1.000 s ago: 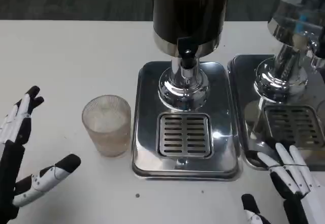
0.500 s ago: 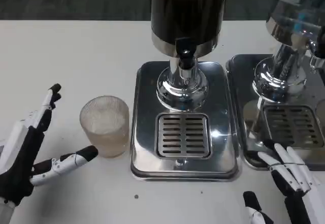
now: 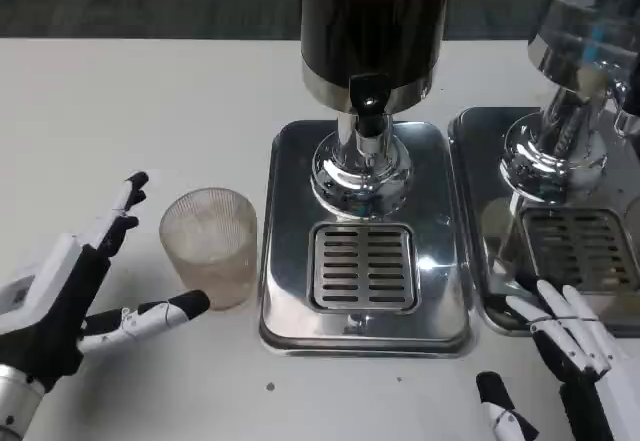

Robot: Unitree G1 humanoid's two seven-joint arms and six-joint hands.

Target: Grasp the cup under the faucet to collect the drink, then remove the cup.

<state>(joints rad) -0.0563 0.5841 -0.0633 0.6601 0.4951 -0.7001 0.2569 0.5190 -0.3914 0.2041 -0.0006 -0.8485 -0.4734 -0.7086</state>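
reaching step: left hand [image 3: 70, 306] fingers spread beside cup [image 3: 209, 246], grasping nothing. right hand [image 3: 575, 361] released, idle. next: close around cup, shift onto grate [image 3: 363, 266] under faucet [image 3: 367, 101].

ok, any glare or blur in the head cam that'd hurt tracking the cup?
Head view: sharp overall; the ribbed cup is translucent, low contrast against the white table. Strong specular highlights on the chrome dispenser base and drip tray. Shadows soft.

The cup [image 3: 209, 246] looks like ribbed, frosted clear plastic. The drip tray [image 3: 285, 306] and dispenser base [image 3: 361, 173] are glossy polished metal. The tabletop [image 3: 140, 111] is matt white.
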